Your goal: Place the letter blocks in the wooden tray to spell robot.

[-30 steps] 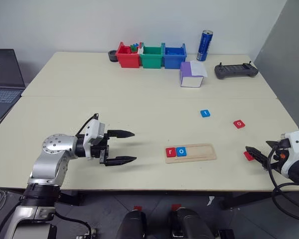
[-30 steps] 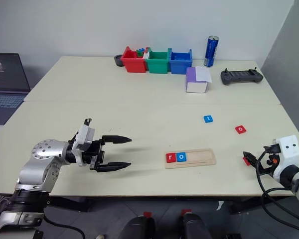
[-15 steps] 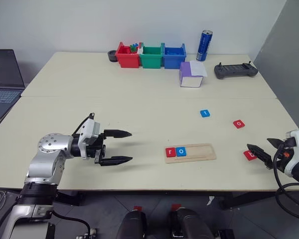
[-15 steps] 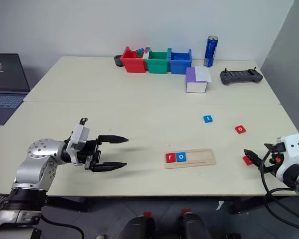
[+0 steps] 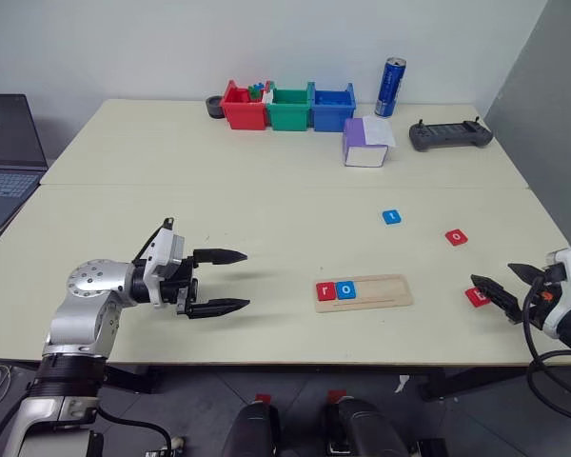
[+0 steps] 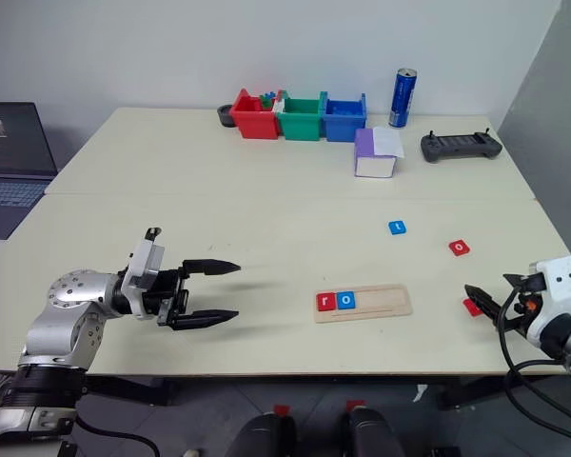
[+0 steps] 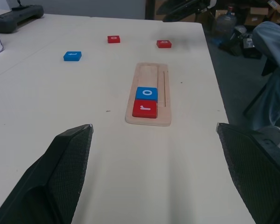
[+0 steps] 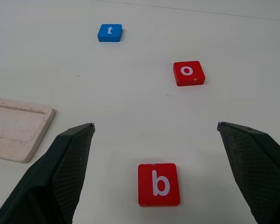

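**Right gripper (image 8: 154, 135) lines up on the "b" block, jaws wide apart**

At the lower right of the head view, the right gripper's open fingers point at the red b block (image 8: 159, 185), which lies flat on the table (image 5: 266, 190) between them, untouched. The tray (image 5: 364, 291), lower centre, already holds a red r (image 5: 325, 291) and blue o (image 5: 345, 289) at its left end, with three places bare. The blue t (image 5: 391, 217) and red o (image 5: 456, 237) lie loose, right of centre. The left gripper (image 5: 219, 282), lower left, hangs open and empty, well apart from the tray. The b block looks light, stiff and thin, probably smooth-faced; its low profile leaves little to catch, so a pinch across two opposite edges, fingertips close to the table, seems the likeliest hold.
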